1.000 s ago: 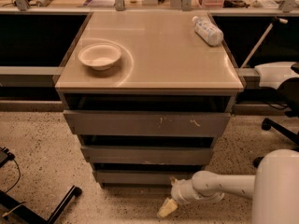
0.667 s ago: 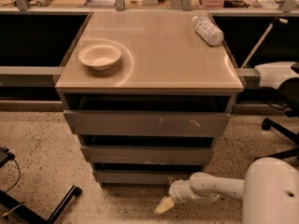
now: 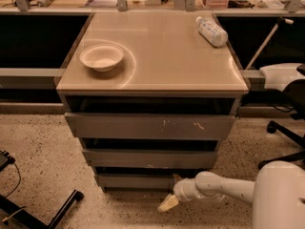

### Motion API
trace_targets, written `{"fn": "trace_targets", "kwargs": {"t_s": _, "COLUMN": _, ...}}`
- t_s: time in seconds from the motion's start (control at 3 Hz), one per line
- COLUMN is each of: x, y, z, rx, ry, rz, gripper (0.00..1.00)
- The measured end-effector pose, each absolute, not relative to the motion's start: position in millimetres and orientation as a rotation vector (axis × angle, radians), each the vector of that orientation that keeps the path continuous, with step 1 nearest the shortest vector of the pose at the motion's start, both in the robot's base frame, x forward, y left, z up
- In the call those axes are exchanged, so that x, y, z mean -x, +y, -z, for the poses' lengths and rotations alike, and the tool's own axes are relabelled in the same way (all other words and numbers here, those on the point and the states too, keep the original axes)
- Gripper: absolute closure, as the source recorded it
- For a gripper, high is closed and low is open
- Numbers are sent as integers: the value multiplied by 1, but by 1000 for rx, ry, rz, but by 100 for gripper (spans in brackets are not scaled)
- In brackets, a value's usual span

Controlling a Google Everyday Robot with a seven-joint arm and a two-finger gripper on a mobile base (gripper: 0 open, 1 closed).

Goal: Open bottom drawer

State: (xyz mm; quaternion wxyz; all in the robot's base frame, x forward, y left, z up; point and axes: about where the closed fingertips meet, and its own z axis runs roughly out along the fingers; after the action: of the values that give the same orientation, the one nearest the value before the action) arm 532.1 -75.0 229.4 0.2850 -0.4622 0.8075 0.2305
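Compared with a second ago, the gripper (image 3: 172, 190) sits a little lower and closer to the cabinet. It is now just in front of the right end of the bottom drawer (image 3: 136, 181). Its jaws look spread wide. The pale lower one points down and left toward the floor (image 3: 43, 147), and the upper tip reaches the drawer's front edge. Whether it actually touches there is not clear.

The white arm (image 3: 224, 187) comes in low from the right. The rounded white robot body (image 3: 279, 197) fills more of the lower right corner than it did a second ago.

The bottom drawer itself has not moved. Its plain grey front is still the lowest of the three, tucked under the middle drawer (image 3: 150, 158), with a dark gap above it. The scratched top drawer (image 3: 150, 126) is unchanged too.

On the worktop (image 3: 162, 75), the white bowl (image 3: 102, 57) remains at the left and the plastic bottle (image 3: 212, 31) lies on its side at the back right.

A chair base (image 3: 286, 137) stands on the floor to the right, well apart from the drawers. Black stand legs (image 3: 62, 209) lie at the lower left. Nothing lies between the gripper and the drawer front.
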Motion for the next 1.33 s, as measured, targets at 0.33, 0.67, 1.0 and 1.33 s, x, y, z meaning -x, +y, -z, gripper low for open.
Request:
{"fn": "trace_targets", "kwargs": {"t_s": 0.33, "x": -529, "y": -68, "z": -288, "rx": 1289, "ry": 2100, "rz": -560, "gripper": 0}}
{"fn": "trace_targets", "kwargs": {"t_s": 0.67, "x": -529, "y": -68, "z": -288, "rx": 1289, "ry": 2100, "rz": -560, "gripper": 0}}
{"fn": "trace_targets", "kwargs": {"t_s": 1.0, "x": -560, "y": -78, "z": -260, "rx": 1229, "ry": 2113, "rz": -437, "gripper": 0}}
{"fn": "trace_targets", "kwargs": {"t_s": 1.33, "x": -560, "y": -78, "z": -260, "rx": 1229, "ry": 2113, "rz": -437, "gripper": 0}}
